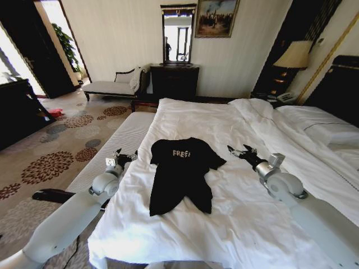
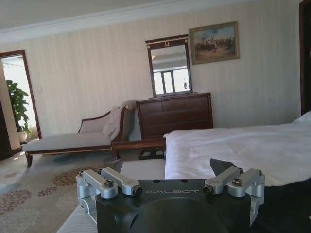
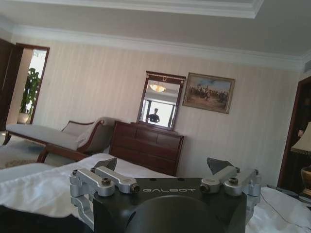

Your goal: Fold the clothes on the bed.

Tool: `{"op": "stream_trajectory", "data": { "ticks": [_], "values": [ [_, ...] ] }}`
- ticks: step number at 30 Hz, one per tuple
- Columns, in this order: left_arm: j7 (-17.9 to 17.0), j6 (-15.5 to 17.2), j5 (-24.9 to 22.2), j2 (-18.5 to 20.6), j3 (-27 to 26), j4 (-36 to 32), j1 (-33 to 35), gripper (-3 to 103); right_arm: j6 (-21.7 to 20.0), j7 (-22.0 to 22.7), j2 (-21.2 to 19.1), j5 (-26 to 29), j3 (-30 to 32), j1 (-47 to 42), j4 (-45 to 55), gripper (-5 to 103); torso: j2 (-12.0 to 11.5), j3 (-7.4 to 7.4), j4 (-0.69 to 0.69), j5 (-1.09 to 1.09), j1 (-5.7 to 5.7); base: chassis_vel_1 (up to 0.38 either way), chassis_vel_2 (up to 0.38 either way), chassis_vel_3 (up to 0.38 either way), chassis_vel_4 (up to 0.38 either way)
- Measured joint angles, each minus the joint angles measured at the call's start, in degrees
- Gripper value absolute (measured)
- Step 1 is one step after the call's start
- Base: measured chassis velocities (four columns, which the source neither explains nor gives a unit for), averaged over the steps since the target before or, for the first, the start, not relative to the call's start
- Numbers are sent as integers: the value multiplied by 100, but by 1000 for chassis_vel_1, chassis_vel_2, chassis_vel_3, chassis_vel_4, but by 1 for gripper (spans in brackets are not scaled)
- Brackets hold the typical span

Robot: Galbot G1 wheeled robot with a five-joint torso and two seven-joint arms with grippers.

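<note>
My worry here is the grab itself: the black short-sleeved cotton T-shirt with pale "FREE!" lettering (image 1: 180,171) lies directly on the white duvet of the very large bed with the dark frame (image 1: 252,224), and if I come down too deep at a sleeve I will likely pinch duvet along with the cotton and drag the bedding into the fold. The shirt is also not flat; its lower part is bunched and skewed, so a fold started from uneven corners would probably come out crooked, and if my two sides lift unequally the cloth could slide toward the bed's left edge, which is near. My left gripper (image 1: 124,156) hovers just beside the shirt's left sleeve, close to the bed's left edge, its jaws spread wide with nothing between them. My right gripper (image 1: 242,151) hangs over the duvet just beyond the right sleeve, jaws likewise spread and empty. The shirt sits between them, collar toward the far edge of the bed, hem toward me, nearer the left edge than the pillow side, and touches neither gripper. In the left wrist view the bed's edge (image 2: 194,145) lies just ahead of my fingers (image 2: 121,180).
</note>
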Motion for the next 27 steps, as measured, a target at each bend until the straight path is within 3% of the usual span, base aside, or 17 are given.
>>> {"op": "stream_trajectory", "data": {
  "ticks": [1, 3, 4, 8, 13, 21, 25, 27],
  "values": [
    [35, -27, 73, 11, -184, -132, 268, 100, 90, -41, 108, -89, 232, -298, 96, 100, 0, 1, -6, 2, -1, 0, 0, 0, 0],
    [137, -129, 272, 27, -580, -395, 843, 100, 309, -211, 460, -240, 767, -1051, 437, 100, 2, -2, 0, 6, -4, 0, 0, 0, 0],
    [240, -197, 464, 10, -836, -512, 1312, 100, 451, -337, 696, -395, 986, -1507, 546, 100, 1, 0, -5, 5, -4, 0, 0, 0, 0],
    [410, -347, 808, -114, -1200, -673, 2086, 100, 743, -451, 1062, -706, 1210, -2000, 544, 100, 1, -1, 0, 3, -4, 0, 0, 0, 0],
    [412, -366, 846, -253, -1403, -926, 2501, 100, 776, -451, 1243, -701, 1345, -2271, 650, 100, 0, 1, 0, 5, -2, 0, 0, 0, 0],
    [512, -389, 913, -606, -2028, -1683, 3708, 100, 339, -468, 1483, 413, 1922, -3480, 1547, 100, 0, 0, -1, 3, -2, 0, 0, 0, 0],
    [527, -303, 727, -764, -2241, -1796, 4080, 100, -68, -468, 1506, 991, 2018, -3826, 1897, 100, 0, 1, -2, 4, -1, 0, 0, 0, 0],
    [513, -144, 508, -806, -2310, -1807, 4205, 100, -530, -433, 1472, 1515, 2012, -3894, 2084, 100, 0, 1, -1, 4, -1, 0, 0, 0, 0]
  ]
}}
